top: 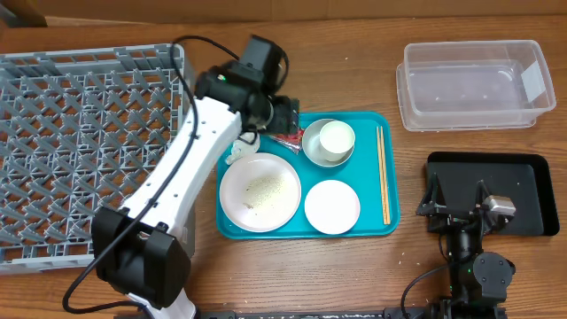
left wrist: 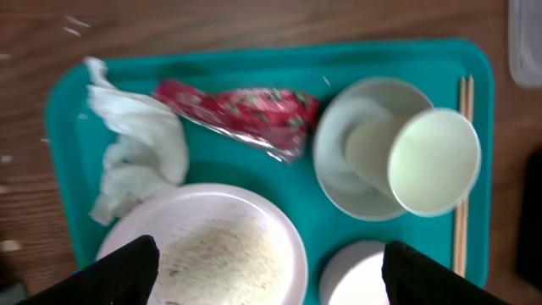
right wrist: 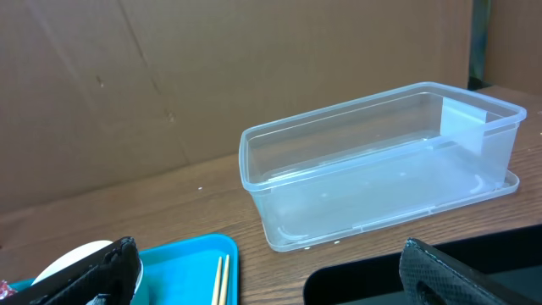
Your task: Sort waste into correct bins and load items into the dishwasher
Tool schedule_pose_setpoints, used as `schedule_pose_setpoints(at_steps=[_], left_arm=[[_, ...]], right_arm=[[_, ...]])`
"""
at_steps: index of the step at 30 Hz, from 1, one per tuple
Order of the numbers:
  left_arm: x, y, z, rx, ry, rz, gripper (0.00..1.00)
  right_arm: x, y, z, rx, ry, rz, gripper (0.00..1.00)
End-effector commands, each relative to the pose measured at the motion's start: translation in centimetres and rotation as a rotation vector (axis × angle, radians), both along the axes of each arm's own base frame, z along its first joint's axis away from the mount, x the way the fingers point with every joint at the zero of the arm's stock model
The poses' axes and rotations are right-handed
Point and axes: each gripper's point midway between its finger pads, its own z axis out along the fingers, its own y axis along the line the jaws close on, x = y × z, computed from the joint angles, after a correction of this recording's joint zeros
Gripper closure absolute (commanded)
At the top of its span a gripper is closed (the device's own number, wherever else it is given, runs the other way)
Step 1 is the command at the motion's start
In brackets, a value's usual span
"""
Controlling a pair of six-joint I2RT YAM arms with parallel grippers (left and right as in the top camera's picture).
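Tabletop seen from three cameras. Overhead, a large grey dish rack (top: 80, 142) fills the left side. A teal tray (top: 392, 168) sits in the middle, a clear plastic tub (top: 469, 120) stands at the far right, and a shallow black tray (top: 527, 190) lies just nearer than the tub.

On the teal tray, a large white plate (top: 260, 191) dusted with rice-like crumbs (top: 264, 188) sits at the near left. A smaller white dish (top: 332, 206) is just to its right. Beyond them a metal bowl (top: 310, 152) holds a small white cup (top: 337, 138). Thin chopsticks (top: 383, 175) run along the right edge.

A white arm (top: 190, 168) reaches from the near left to the tray's far left corner, and overhead its dark wrist hides the fingers and part of the waste. The left wrist camera fills this in. It shows the left gripper (left wrist: 269, 254) with its dark fingers (left wrist: 127, 271) spread wide above the plate, nothing between them. It also shows the crumpled napkin (left wrist: 135, 152) whole at the tray's left edge. The red wrapper (left wrist: 241, 114) lies between the napkin and the bowl, and the cup leans tilted inside the bowl.

Overhead, the right gripper (right wrist: 269, 250) sits over the black tray. The right wrist camera also shows its fingers plainly, held well apart around nothing. That camera faces the clear tub across the wood table (right wrist: 169, 203).
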Motion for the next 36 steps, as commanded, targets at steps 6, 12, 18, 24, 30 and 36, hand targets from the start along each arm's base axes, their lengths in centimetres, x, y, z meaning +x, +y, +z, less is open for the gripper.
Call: schedule_pose_setpoints(at_steps=[6,12,18,24,30,36], left_arm=[[0.9,2.7,0.9,0.113,-0.053,0.095,0.12],[0.3,3.3,0.6,0.145,-0.028,0.100,0.10],[-0.1,3.0,0.9,0.128,-0.009,0.087,0.09],[-2.5,-0.4,1.8,-0.024,0.074,-0.042,0.06],[-7.8,-3.0,1.2,-0.041,0.241,-0.144,0.02],[-12.3,-7.0,0.7,0.041,0.256,-0.281,0.04]], right_arm=[[0.0,0.0,-0.2,-0.008,-0.003,0.000,0.00],[0.0,0.0,-0.2,-0.008,-0.003,0.000,0.00],[0.0,0.0,-0.2,-0.008,-0.003,0.000,0.00],[0.0,0.0,-0.2,-0.008,-0.003,0.000,0.00],[0.0,0.0,-0.2,-0.008,-0.003,0.000,0.00],[0.0,0.0,-0.2,-0.008,-0.003,0.000,0.00]])
